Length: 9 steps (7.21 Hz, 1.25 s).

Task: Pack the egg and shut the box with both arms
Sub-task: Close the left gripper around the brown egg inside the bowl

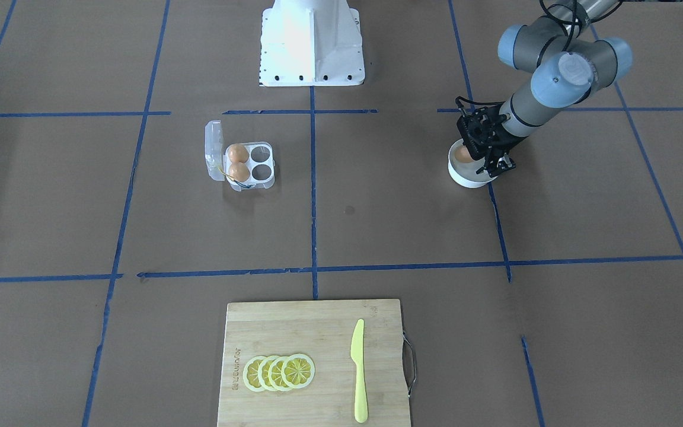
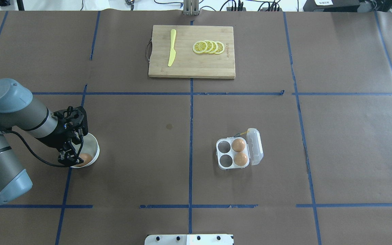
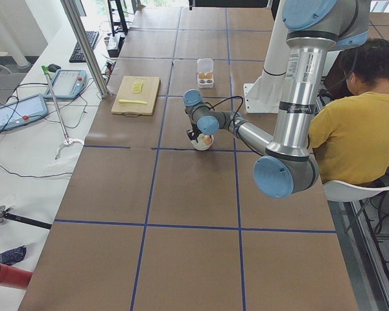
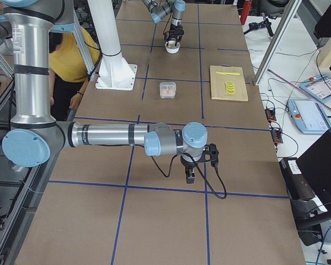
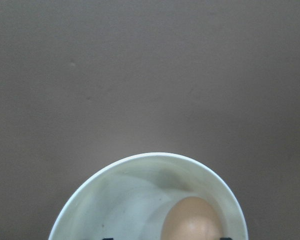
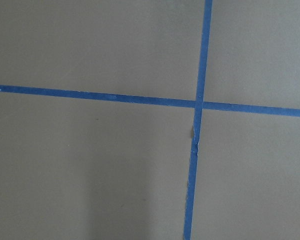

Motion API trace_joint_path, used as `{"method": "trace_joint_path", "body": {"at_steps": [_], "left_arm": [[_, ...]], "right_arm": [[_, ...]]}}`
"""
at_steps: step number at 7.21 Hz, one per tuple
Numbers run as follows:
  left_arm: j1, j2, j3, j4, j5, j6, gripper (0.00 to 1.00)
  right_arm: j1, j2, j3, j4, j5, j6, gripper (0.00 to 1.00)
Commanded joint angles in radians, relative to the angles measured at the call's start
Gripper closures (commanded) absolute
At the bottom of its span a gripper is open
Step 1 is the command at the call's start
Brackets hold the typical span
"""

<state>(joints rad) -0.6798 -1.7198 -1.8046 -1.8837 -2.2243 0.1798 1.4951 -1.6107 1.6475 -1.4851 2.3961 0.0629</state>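
Front-facing: left gripper low over white bowl; egg in bowl, just beside the fingers. Box well apart, lid up; two packed eggs in cells next to lid, other two cells empty.
Overhead: egg at bowl's robot-side edge, under gripper.
Left wrist: egg between fingertips, jaws spread, no grip.
Exterior right: right gripper above table, far from box; spread or clenched, cannot tell.

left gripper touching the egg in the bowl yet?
Cannot tell. Overhead, the left gripper dips into the bowl right by the egg, and its fingers hide any gap. The left wrist view crops them.
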Motion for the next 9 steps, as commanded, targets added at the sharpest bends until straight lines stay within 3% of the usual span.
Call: {"method": "trace_joint_path", "body": {"at_steps": [1, 9], "left_arm": [[0.003, 0.0, 0.001, 0.0, 0.0, 0.0, 0.23], [0.019, -0.001, 0.022, 0.0, 0.0, -0.002, 0.31]], "right_arm": [[-0.001, 0.0, 0.0, 0.0, 0.0, 0.0, 0.0], [-0.001, 0.0, 0.0, 0.0, 0.0, 0.0, 0.0]]}}
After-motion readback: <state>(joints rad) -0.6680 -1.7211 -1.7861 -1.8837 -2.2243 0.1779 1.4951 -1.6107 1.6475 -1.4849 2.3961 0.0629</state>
